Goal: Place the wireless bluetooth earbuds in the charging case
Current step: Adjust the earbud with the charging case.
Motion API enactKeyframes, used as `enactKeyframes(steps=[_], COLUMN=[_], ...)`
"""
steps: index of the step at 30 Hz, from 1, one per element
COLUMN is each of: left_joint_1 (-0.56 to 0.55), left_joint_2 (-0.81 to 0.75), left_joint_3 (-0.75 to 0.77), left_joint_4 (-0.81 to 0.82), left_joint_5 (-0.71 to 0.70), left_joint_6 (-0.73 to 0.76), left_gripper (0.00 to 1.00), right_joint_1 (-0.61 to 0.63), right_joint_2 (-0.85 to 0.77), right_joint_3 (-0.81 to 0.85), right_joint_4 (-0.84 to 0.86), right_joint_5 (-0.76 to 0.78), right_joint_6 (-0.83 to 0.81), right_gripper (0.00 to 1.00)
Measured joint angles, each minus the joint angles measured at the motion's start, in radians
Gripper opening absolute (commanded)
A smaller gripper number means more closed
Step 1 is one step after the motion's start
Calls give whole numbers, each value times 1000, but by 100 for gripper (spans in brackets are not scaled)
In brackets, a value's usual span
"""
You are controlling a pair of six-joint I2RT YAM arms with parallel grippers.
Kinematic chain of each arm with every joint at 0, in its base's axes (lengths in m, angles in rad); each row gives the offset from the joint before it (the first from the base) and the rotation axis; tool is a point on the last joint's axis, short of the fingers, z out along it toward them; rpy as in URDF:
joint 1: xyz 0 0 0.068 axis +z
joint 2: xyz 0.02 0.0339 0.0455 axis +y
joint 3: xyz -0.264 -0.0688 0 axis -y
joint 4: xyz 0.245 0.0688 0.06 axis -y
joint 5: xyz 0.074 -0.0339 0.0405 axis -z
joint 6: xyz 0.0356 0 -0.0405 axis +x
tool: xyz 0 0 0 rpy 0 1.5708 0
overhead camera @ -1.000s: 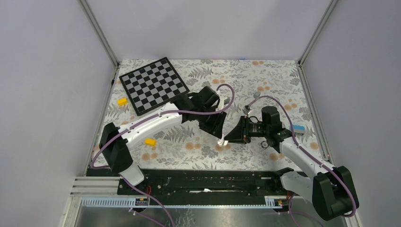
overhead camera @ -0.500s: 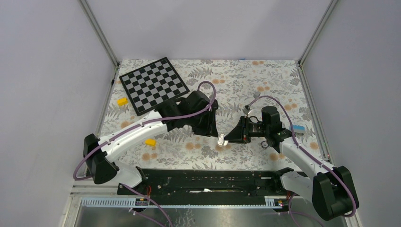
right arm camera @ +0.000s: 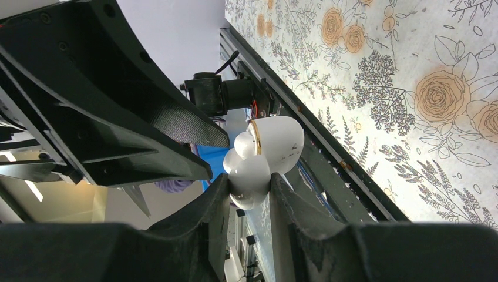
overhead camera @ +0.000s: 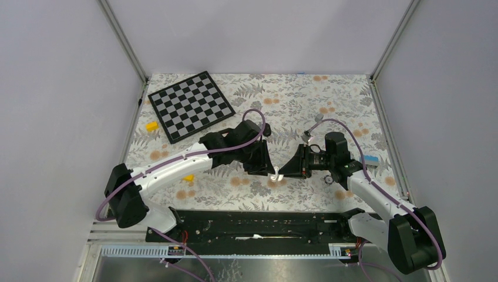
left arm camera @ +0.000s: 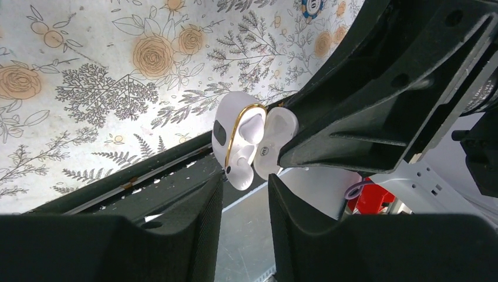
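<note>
I'm at the insertion step: my right gripper [right arm camera: 249, 183] pinches the charging case [right arm camera: 267, 147] by one half, lid swung wide, held above the table [overhead camera: 329, 117] well off the checkerboard's [overhead camera: 191, 106] near right corner. My left gripper [left arm camera: 245, 180] hangs on the checkerboard side of the case, just beside it, its jaws a narrow gap apart with the case's edge visible between them. I can't pick out either earbud for certain. Next, I judge, an earbud must be fetched and lined up squarely over its seat. The left wrist view shows the case's open inside, gold rim and a dark patch; the right wrist view shows its white outside and some of the gold rim; overhead it's a speck
</note>
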Motion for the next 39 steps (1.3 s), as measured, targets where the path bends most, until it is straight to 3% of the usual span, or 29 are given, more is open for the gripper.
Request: enactKeyframes(steps=[18, 22, 39], left_joint_1=[0, 0, 1], left_joint_2=[15, 31, 67], left_joint_3=[-34, -34, 36], left_joint_4=[57, 59, 4], left_joint_5=[36, 40, -14], left_joint_6=[-28, -14, 87], left_gripper=[24, 17, 29], right_joint_1=[0, 0, 0], right_joint_2=[-5, -5, -5], right_joint_3=[0, -2, -5], right_joint_4=[0, -7, -29], right_joint_5=[1, 5, 5], right_joint_6=[0, -4, -4], right_gripper=[0, 0, 0])
